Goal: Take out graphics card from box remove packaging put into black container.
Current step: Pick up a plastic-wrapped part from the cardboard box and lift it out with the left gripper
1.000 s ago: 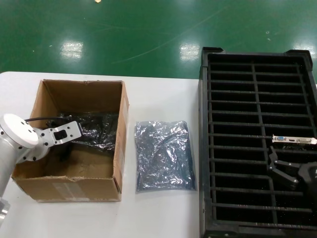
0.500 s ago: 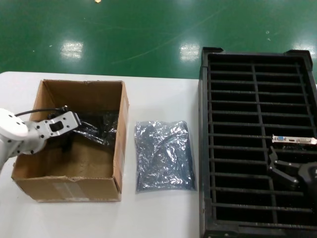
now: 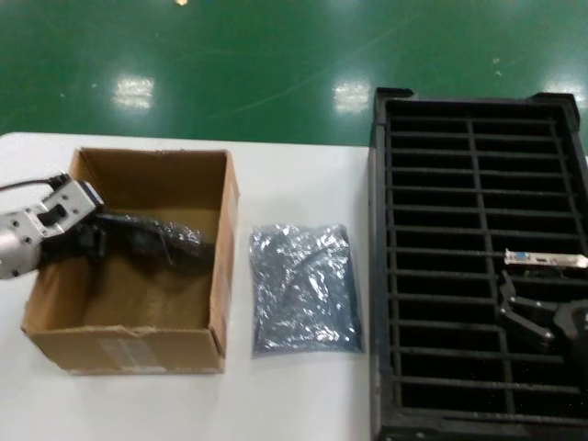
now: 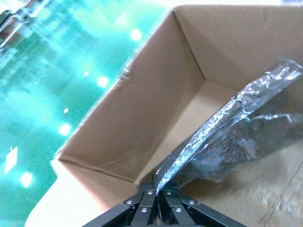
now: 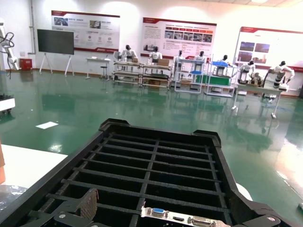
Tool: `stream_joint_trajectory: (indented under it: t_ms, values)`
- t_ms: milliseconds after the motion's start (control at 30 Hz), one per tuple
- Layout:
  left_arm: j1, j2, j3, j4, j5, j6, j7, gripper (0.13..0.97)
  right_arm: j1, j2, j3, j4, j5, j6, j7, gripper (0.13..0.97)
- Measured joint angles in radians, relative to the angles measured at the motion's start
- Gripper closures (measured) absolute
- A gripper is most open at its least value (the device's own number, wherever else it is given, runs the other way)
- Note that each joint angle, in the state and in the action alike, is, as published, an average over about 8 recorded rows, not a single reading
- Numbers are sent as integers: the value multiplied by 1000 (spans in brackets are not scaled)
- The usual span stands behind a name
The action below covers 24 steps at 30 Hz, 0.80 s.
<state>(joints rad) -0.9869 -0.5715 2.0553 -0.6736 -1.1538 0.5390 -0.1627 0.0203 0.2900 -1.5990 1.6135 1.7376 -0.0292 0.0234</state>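
The left gripper is clamped on the bagged card, which hangs from it over the box; unwrapping and placing in the container remain. One bare card sits slotted just ahead of the right gripper, whose fingers stand apart, and an empty bag lies between box and container. Only the left wrist view shows the bag's edge pinched at the fingertips.

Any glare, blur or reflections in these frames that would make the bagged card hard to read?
Head view: ceiling lights mirror off the green floor, and the left gripper looks slightly motion-smeared. Left wrist view: the packaging throws bright glare along its stretched edge, hiding its contents; the box wall is softly lit. Right wrist view: sharp, even hall light over the black container.
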Motion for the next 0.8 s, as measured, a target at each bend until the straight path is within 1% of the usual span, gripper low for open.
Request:
stream_joint_trajectory:
  t_ms: [100, 167, 233, 333, 500, 667, 800]
  values:
    - [59, -36, -42, -109, 6, 16, -96, 958, 0, 0, 0, 0, 0, 0, 0, 129]
    - [95, -53, -72, -168, -8, 27, -143, 958, 0, 0, 0, 0, 0, 0, 0, 129]
    - [122, -62, -99, -207, -35, 34, -168, 958, 0, 0, 0, 0, 0, 0, 0, 129]
    - [151, -68, -132, -237, -86, 43, -175, 958, 0, 0, 0, 0, 0, 0, 0, 129]
    - [185, -80, -178, -264, -166, 55, -159, 958, 0, 0, 0, 0, 0, 0, 0, 129]
    - [224, -107, -224, -317, -236, 60, -158, 958, 0, 0, 0, 0, 0, 0, 0, 129]
    - [258, -129, -259, -371, -284, 55, -169, 958, 0, 0, 0, 0, 0, 0, 0, 129]
